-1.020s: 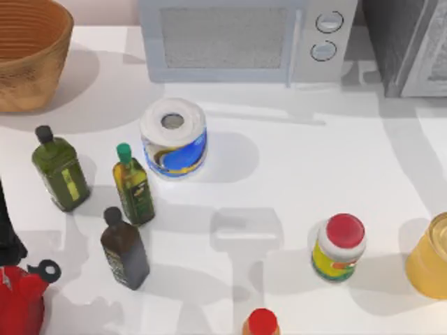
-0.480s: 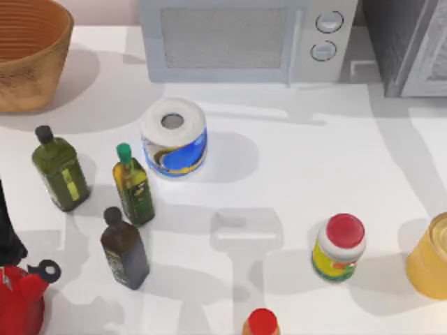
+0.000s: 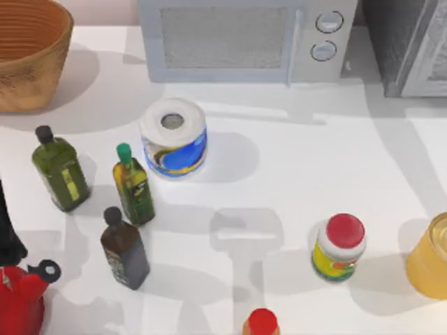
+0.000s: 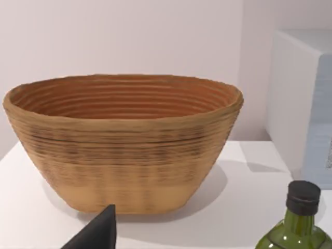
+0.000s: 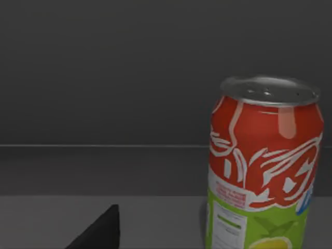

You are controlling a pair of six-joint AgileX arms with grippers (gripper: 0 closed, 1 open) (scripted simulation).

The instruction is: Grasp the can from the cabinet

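The can [image 5: 264, 166] stands upright on a grey shelf inside the dark cabinet [image 5: 104, 78]. It is red above and green below, with white markings and a silver lid. A dark tip of my right gripper [image 5: 98, 231] shows low in the right wrist view, short of the can and off to its side, not touching it. In the top view the cabinet [image 3: 401, 42] stands at the back right, beside the microwave. A dark tip of my left gripper [image 4: 96, 231] points at a woven basket [image 4: 124, 145] at the table's back left.
On the table are a microwave [image 3: 237, 38], a basket [image 3: 28, 49], a paper towel roll [image 3: 173, 136], three dark bottles [image 3: 133, 185], a red kettle [image 3: 21, 296], a red-lidded jar [image 3: 339, 248], a yellow cup [image 3: 431, 258] and a red cap [image 3: 262, 322]. Free room lies mid-table.
Faint shadows on the table to the right of the microwave have shifted slightly. The objects on the table have not moved.
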